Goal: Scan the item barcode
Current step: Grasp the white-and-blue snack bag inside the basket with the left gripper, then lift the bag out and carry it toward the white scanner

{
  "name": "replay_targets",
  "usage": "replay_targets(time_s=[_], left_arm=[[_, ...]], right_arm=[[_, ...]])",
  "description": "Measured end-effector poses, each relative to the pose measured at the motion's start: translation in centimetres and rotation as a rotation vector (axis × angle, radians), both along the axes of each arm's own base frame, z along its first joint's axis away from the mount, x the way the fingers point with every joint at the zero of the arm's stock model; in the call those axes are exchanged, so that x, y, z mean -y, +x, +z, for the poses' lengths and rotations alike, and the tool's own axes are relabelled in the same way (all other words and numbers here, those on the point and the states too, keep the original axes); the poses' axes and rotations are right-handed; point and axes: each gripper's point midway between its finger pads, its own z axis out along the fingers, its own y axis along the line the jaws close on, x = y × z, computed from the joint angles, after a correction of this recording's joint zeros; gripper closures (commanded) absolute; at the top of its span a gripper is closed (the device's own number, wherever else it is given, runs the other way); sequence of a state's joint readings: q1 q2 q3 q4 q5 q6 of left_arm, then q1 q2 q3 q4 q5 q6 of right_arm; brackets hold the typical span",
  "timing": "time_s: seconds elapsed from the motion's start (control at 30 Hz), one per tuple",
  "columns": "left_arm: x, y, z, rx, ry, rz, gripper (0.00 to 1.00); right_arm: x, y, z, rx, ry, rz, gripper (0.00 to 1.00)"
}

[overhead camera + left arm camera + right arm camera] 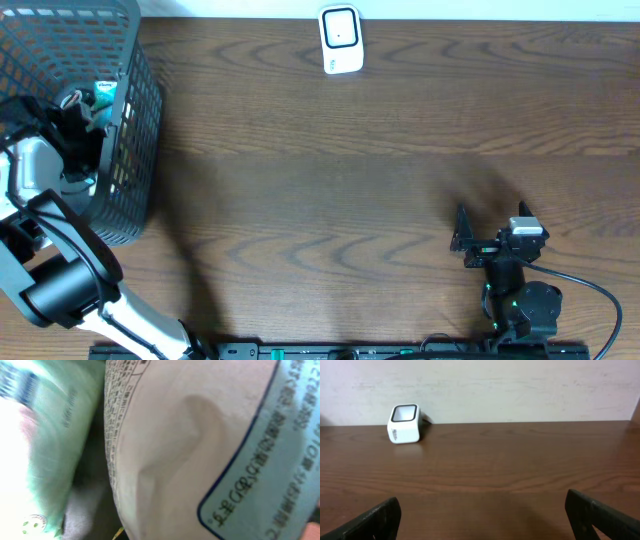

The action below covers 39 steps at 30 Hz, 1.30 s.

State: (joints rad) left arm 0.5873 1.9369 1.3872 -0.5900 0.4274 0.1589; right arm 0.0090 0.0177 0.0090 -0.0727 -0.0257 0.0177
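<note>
You have a dark wood worktop [350, 180] running the full width of the overhead view, with a pale wall [480, 385] behind its far edge. At the far left corner stands a dark grey mesh basket [140, 120], upright, its near side reaching well down the left edge. Your left arm [60, 280] rises from the near left corner and bends over the basket's rim, so that the left gripper [90, 112] sits down inside the basket among its contents. That gripper is closed, but its fingers are hidden in every view, so you cannot tell whether it has caught anything. Your right arm [520, 300] is parked at the near right, well apart from the basket. The right gripper [482, 525] faces the far edge with its fingers [375, 520] spread wide, nothing between them but bare wood. The scanner [340, 40], a small white box with a dark-rimmed window on its face, stands at the far edge near the middle, close to the wall and apart from both arms. The item is in the basket: the left wrist view is filled by a white packet [175, 450] with fine print and a blue-bordered label, creased in the middle. Just beside it on the left is a blurred green packet [55, 435]. No barcode can be made out on either packet.
</note>
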Motion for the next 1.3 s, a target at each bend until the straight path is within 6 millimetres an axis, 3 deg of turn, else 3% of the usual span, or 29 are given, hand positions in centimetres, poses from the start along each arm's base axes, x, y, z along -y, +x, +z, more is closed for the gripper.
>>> replay_targets(time_s=[0.17,0.3,0.43,0.7,0.87,1.0,1.27,1.3], left_arm=[[-1.2,1.2,4.3,0.105,0.028,0.089,0.93],[-3.4,1.4,11.9,0.293,0.081,0.216,0.92],[-4.6,-0.2,20.9,0.500,0.137,0.328,0.93],[-2.2,-3.2,33.7,0.843,0.100,0.460,0.92],[1.1,-4.0,39.3,1.021,-0.034,0.454,0.93],[6.6,-2.3,40.4,1.041,-0.157,0.295,0.93],[21.4,2.5,36.4,0.914,-0.277,-0.146,0.93],[22.3,2.6,36.1,0.903,-0.282,-0.167,0.93]], right_arm=[[0.0,0.0,0.0,0.000,0.000,0.000,0.01],[0.0,0.0,0.0,0.000,0.000,0.000,0.01],[0.0,0.0,0.0,0.000,0.000,0.000,0.01],[0.0,0.0,0.0,0.000,0.000,0.000,0.01],[0.0,0.0,0.0,0.000,0.000,0.000,0.01],[0.0,0.0,0.0,0.000,0.000,0.000,0.01],[0.0,0.0,0.0,0.000,0.000,0.000,0.01],[0.0,0.0,0.0,0.000,0.000,0.000,0.01]])
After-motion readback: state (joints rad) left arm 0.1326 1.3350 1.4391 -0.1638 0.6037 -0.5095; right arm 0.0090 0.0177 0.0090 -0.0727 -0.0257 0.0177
